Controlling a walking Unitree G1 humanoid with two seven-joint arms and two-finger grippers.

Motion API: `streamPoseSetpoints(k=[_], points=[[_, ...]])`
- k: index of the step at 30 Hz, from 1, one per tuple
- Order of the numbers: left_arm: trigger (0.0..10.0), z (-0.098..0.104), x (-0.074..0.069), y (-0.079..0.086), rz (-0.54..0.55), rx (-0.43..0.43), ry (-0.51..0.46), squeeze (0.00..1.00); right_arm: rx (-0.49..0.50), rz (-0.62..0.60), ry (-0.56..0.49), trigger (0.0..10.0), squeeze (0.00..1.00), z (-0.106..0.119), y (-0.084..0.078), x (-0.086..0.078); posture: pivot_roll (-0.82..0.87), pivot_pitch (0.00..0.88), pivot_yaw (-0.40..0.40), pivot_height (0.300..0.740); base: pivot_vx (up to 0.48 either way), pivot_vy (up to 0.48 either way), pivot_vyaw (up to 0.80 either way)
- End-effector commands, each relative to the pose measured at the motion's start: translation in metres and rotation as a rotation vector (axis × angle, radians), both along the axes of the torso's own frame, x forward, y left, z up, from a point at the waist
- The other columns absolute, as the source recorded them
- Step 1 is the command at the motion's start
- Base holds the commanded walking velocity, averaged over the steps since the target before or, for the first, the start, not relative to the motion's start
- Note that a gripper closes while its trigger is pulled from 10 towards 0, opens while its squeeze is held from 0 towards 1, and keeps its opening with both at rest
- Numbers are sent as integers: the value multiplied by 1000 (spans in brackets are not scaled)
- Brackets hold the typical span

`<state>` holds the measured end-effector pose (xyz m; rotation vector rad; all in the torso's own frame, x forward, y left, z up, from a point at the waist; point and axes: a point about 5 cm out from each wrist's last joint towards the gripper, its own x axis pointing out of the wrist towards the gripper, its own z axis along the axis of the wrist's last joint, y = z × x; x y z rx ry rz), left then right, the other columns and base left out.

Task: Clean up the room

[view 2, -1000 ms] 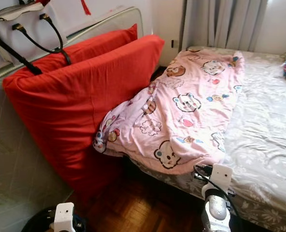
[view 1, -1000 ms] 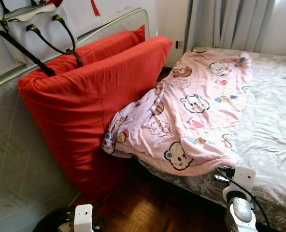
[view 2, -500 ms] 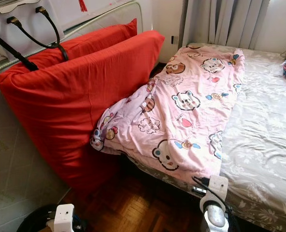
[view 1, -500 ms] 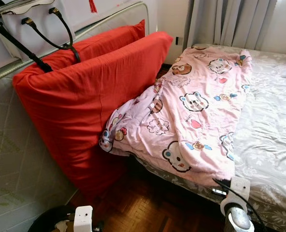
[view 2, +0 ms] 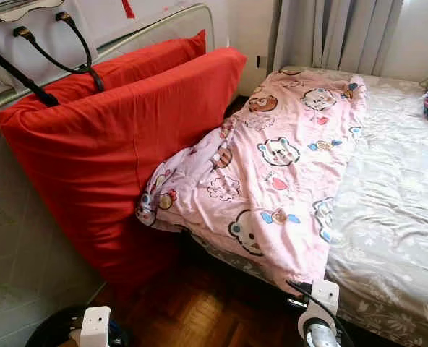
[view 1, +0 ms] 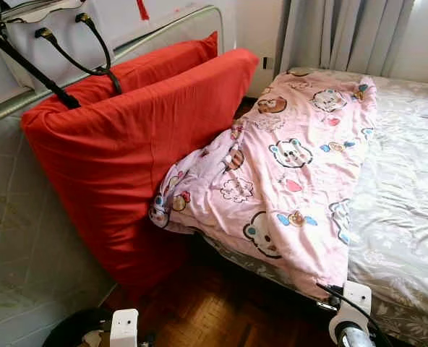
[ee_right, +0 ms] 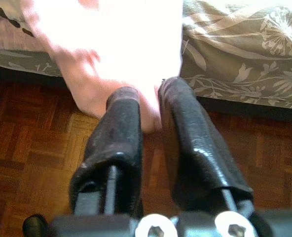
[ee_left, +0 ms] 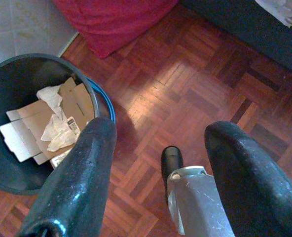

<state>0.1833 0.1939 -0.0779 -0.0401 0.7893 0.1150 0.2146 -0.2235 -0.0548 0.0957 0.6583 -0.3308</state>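
On the bed (view 1: 409, 210), a pink cartoon-print blanket (view 1: 293, 173) lies spread along the side nearest two red cushions (view 1: 127, 144), its lower corner hanging over the mattress edge. The right end effector (ee_right: 148, 116) pinches that corner between nearly closed fingers (ee_right: 119, 123). The left end effector (ee_left: 158, 148) hangs with fingers spread above the parquet floor (ee_left: 195, 79), beside a dark bin (ee_left: 18, 84) holding cardboard scraps.

Lighting: even daylight, head views sharp; pink quilt (ee_right: 111, 44) overexposed to white glare and blurred in right wrist view; sheen on parquet floor (ee_left: 185, 84); black fingers (ee_left: 82, 182) slightly soft.
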Motion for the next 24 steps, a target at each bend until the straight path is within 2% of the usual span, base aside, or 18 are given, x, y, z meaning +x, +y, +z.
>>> streamPoseSetpoints(k=[1,2,3,9,15,19,24], points=[[10000,-2,-4,5,5,7,24,0,9,-11,24,10000,1000,-3,-1,-3,-14,0,67,740,0,0,0],[10000,-2,-4,6,5,7,23,0,12,-9,29,10000,788,-3,-1,-4,-15,0,68,740,0,0,0],[10000,-2,-4,6,4,7,24,0,26,6,43,10000,0,-5,2,-5,-16,0,68,740,0,0,0],[10000,-2,-4,5,3,6,28,0,65,45,110,10000,0,-14,9,-15,-23,0,70,740,0,0,0],[10000,-3,-6,5,3,0,42,0,115,192,243,10000,0,-30,33,-36,-19,0,62,740,0,0,0],[10000,-4,-7,5,8,-3,45,0,122,186,250,10000,0,-31,36,-38,-21,0,64,740,0,0,0],[10000,-5,-9,4,1,-1,57,0,103,276,283,10000,0,-34,46,-41,-33,0,67,740,0,0,0]])
